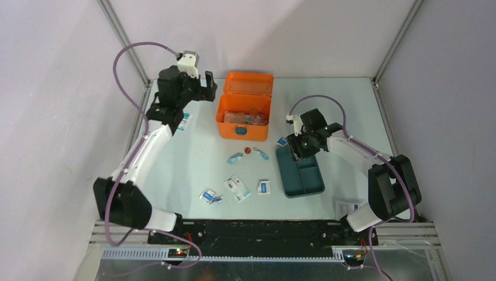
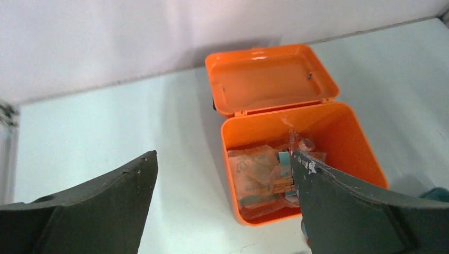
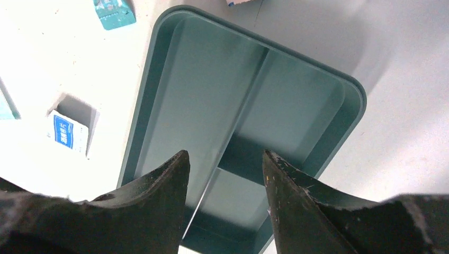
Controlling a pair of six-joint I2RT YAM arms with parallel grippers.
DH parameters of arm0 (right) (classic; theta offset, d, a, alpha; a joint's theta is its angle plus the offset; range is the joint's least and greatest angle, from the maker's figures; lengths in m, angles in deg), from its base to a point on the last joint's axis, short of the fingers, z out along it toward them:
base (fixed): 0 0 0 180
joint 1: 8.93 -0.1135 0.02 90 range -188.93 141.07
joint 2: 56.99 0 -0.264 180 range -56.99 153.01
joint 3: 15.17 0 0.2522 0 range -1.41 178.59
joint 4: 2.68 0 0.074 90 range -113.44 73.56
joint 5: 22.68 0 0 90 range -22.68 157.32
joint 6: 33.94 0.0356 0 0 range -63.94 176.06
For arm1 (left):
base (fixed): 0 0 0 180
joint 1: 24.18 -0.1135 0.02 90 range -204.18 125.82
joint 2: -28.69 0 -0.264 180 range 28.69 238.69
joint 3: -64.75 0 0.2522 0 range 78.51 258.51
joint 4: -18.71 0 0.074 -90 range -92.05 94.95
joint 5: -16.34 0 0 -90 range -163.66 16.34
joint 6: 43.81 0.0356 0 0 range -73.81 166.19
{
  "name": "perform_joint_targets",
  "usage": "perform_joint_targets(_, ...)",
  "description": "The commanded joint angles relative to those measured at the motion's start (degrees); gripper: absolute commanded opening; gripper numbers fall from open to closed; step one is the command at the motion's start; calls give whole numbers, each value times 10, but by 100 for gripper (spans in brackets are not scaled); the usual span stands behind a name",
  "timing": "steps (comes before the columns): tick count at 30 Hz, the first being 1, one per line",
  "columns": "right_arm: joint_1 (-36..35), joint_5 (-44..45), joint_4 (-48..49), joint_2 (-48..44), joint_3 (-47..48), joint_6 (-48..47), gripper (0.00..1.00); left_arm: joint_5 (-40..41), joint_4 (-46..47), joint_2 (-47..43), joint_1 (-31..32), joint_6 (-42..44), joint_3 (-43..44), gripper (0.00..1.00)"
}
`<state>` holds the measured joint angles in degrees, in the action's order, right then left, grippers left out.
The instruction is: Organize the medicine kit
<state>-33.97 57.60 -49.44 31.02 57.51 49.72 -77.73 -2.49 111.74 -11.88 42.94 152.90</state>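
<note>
The medicine kit (image 1: 244,127) is an orange box standing open at the back middle of the table, its lid (image 1: 248,84) tipped back. Clear and orange packets (image 2: 257,174) lie inside it. My left gripper (image 1: 207,88) hovers just left of the lid, wide open and empty; in the left wrist view the left gripper (image 2: 224,153) looks across at the open kit. My right gripper (image 1: 298,149) hangs open over the far end of the dark teal tray (image 1: 301,172). In the right wrist view the right gripper (image 3: 225,153) holds nothing above the tray's (image 3: 212,79) divider.
Small sachets lie loose in front of the kit: a clear-wrapped one (image 1: 237,187), a white-blue one (image 1: 264,187), another (image 1: 209,196), a teal one (image 1: 236,158) and a small red piece (image 1: 247,150). One sachet (image 1: 185,121) lies under the left arm, one (image 3: 66,132) left of the tray.
</note>
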Motion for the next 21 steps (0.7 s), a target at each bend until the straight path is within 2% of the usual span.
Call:
perform_joint_targets(1, -3, -4, -29, -20, -21, 6, 58, -70, -61, -47, 0, 122, -14, 100)
perform_joint_targets(8, -4, -11, -17, -50, -63, 13, 49, -120, -148, -93, 1, 81, -45, 100)
perform_joint_targets(12, -8, -14, 0, -54, -85, 14, 43, -171, -165, -116, 2, 40, -66, 100)
perform_joint_targets(14, -13, -16, 6, -48, -91, 16, 41, -164, -167, -122, 7, 4, -79, 100)
perform_joint_targets(21, -18, -19, 21, 3, -91, 23, 28, -233, -167, -144, 7, 20, -87, 100)
